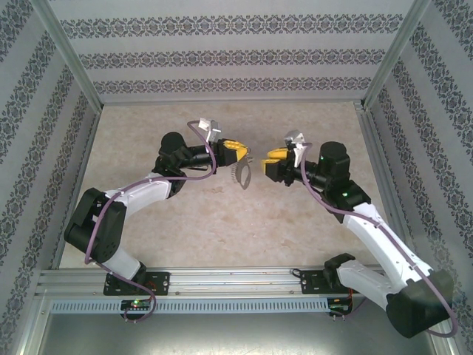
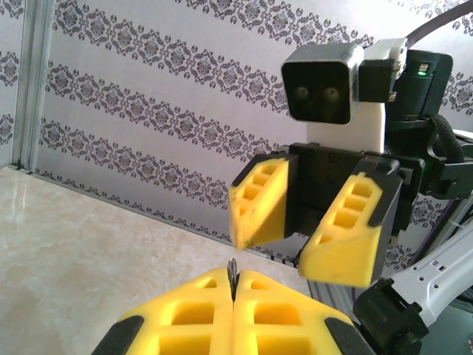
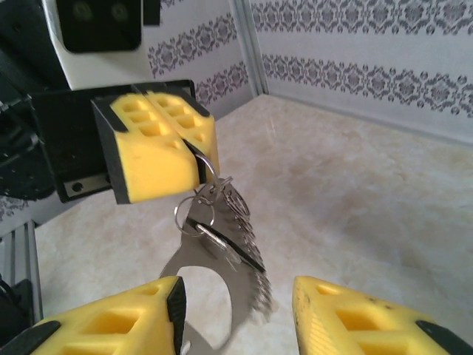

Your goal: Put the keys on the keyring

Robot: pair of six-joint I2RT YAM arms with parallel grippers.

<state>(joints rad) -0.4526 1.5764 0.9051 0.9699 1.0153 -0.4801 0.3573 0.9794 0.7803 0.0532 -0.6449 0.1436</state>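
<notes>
Bases sit bolted at the near edge of the table (image 1: 222,229). From there the left arm (image 1: 111,214) folds its elbow out to the left and reaches back inward. The right arm (image 1: 369,222) runs diagonally up from the lower right. Their wrists meet nose to nose over the middle of the table, both held roughly level above it.

The left gripper (image 1: 244,154) is pinched tight, and the keyring (image 1: 242,175) dangles from its tips. The right gripper (image 1: 267,157) faces it from just beside, jaws parted to a moderate gap with nothing between them.

From overhead the keyring reads as a small grey curl. The right wrist camera tells far more: the grey loop hangs under the clamped yellow fingers (image 3: 159,148), the jagged chain (image 3: 247,222) runs down one side, and the key (image 3: 229,248) lies slantwise against it below a small ring (image 3: 194,214). The left wrist camera catches a sliver of metal between its closed pads (image 2: 192,310).

Beyond stands the patterned wall (image 1: 222,59).
</notes>
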